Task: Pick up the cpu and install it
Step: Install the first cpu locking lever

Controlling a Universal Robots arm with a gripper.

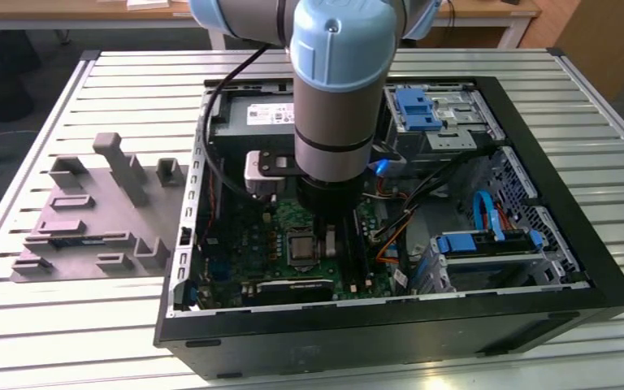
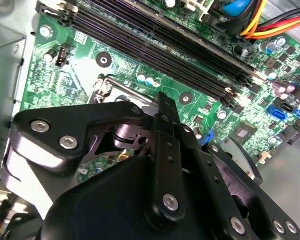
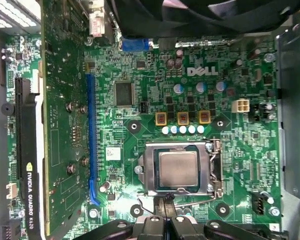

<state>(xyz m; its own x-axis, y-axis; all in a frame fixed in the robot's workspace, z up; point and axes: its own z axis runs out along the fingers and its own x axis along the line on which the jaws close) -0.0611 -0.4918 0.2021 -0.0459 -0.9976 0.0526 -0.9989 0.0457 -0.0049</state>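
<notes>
Silvery square cpu point(image 3: 178, 169) sits flat in its metal-framed socket point(image 3: 212, 170) on the green motherboard point(image 3: 230, 75) inside the black computer case point(image 1: 572, 244). Black gripper point(image 3: 165, 220) hovers just above it, fingers point(image 3: 155, 225) pressed together, holding nothing.

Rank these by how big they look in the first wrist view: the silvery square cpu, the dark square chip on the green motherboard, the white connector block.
1. The silvery square cpu, seated in its metal socket frame: largest.
2. The dark square chip on the green motherboard: clearly smaller.
3. The white connector block: smallest.
</notes>
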